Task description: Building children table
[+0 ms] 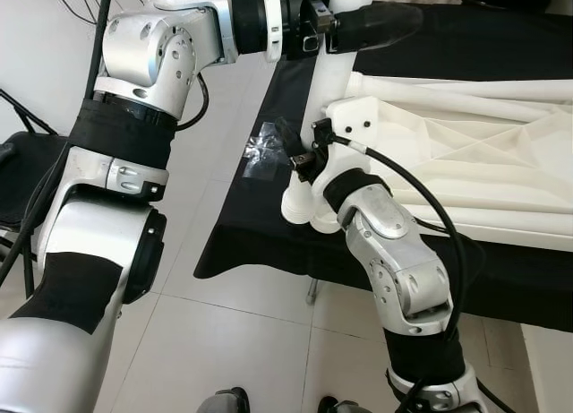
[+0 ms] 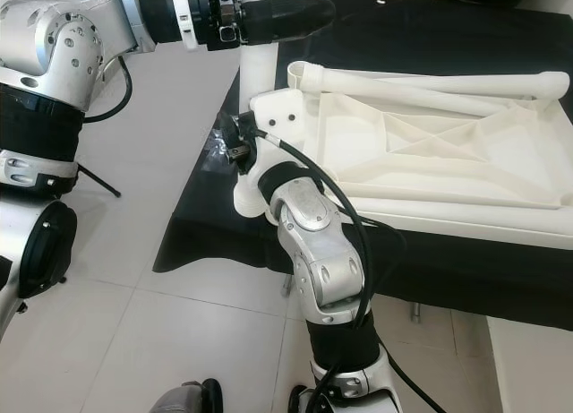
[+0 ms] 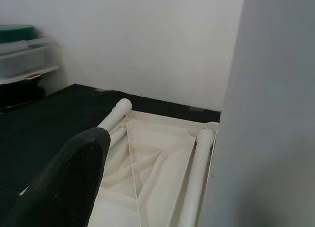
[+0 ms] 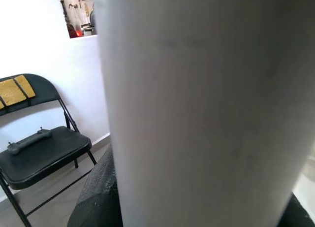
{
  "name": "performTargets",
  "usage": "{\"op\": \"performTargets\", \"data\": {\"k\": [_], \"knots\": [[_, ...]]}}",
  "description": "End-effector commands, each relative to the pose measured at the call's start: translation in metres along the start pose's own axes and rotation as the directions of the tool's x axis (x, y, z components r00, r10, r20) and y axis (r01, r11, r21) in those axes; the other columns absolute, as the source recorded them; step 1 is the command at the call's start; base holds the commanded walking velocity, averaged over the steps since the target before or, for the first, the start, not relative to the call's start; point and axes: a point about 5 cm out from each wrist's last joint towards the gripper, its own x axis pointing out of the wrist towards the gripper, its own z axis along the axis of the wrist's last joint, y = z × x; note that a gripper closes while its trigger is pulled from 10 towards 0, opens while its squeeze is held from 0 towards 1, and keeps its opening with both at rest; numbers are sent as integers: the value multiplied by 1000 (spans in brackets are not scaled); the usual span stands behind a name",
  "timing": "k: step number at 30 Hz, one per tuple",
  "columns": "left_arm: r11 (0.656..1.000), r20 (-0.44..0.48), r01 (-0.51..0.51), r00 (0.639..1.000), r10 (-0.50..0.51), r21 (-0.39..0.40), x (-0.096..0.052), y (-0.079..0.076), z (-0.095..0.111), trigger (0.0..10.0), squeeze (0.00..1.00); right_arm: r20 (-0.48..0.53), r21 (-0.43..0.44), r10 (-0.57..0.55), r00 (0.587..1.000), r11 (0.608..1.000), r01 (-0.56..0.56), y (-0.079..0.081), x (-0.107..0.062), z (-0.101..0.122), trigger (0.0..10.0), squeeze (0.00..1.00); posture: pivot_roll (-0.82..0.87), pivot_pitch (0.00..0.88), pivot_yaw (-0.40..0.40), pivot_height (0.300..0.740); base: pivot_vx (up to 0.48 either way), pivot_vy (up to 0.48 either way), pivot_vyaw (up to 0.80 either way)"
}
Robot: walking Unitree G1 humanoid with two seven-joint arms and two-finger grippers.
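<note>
Upside-down cream tabletop (image 2: 430,153) on black cloth (image 2: 466,28); white leg (image 1: 336,46) upright at its corner, clasped by right gripper (image 1: 309,193); folding chair (image 4: 39,148) behind

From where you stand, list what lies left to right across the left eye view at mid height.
Folding chair → left arm → tiled floor → clear plastic wrap on the black cloth → upright white leg → white tabletop lying upside down.
</note>
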Motion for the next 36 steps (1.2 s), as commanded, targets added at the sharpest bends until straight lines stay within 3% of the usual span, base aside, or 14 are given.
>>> {"op": "performTargets", "data": {"k": [1,2,3,4,5,7,12,15,17,24,27,32,35,36], "knots": [[999,59,-17,998,15,32,-10,0,17,10000,0,-25,-11,84,996,996,-85,13,4,-6,10000,0,67,177,8,740,0,0,0],[999,108,-28,994,24,41,-20,0,29,10000,0,-17,1,44,999,999,-44,2,6,-4,10000,0,67,177,8,740,0,0,0],[999,108,-28,994,24,41,-20,0,29,10000,0,-17,1,44,999,999,-44,2,6,-4,10000,0,67,177,8,740,0,0,0],[998,210,-44,977,35,40,-40,-2,52,10000,0,11,25,-48,999,999,47,-20,9,2,10000,0,61,172,-1,740,0,0,0],[998,210,-44,977,35,40,-40,-2,52,10000,0,11,25,-48,999,999,47,-20,9,2,10000,0,61,172,-1,740,0,0,0],[998,275,-56,960,42,41,-54,-6,66,10000,0,36,44,-97,995,994,96,-36,10,8,10000,0,62,169,-9,740,0,0,0],[991,275,-117,957,95,63,-74,-13,73,10000,0,103,-38,-76,992,996,80,-49,15,24,10000,0,64,160,-25,740,0,0,0],[990,252,-122,962,103,64,-78,-15,69,10000,0,114,-55,-66,991,996,73,-49,17,27,10000,0,64,157,-28,740,0,0,0],[982,204,-167,968,145,94,-81,-16,60,10000,0,138,-143,-10,990,989,30,-44,21,33,10000,0,67,151,-37,740,0,0,0],[955,109,-263,962,250,136,-75,-16,26,10000,0,174,-238,139,975,966,-95,-18,27,41,10000,0,55,134,-43,740,0,0,0],[952,53,-246,969,240,181,-68,-18,14,10000,0,169,-243,187,968,960,-143,-6,28,40,10000,0,53,128,-45,740,0,0,0],[962,40,-202,979,198,184,-58,-16,6,10000,0,153,-248,258,954,944,-216,12,29,35,10000,0,49,121,-38,740,0,0,0],[964,54,-191,981,184,184,-54,-15,7,10000,0,144,-245,259,955,944,-219,14,31,33,10000,0,49,120,-35,740,0,0,0],[963,72,-198,980,188,184,-53,-14,9,10000,0,136,-240,218,966,954,-182,7,34,31,10000,0,50,119,-34,740,0,0,0]]}}
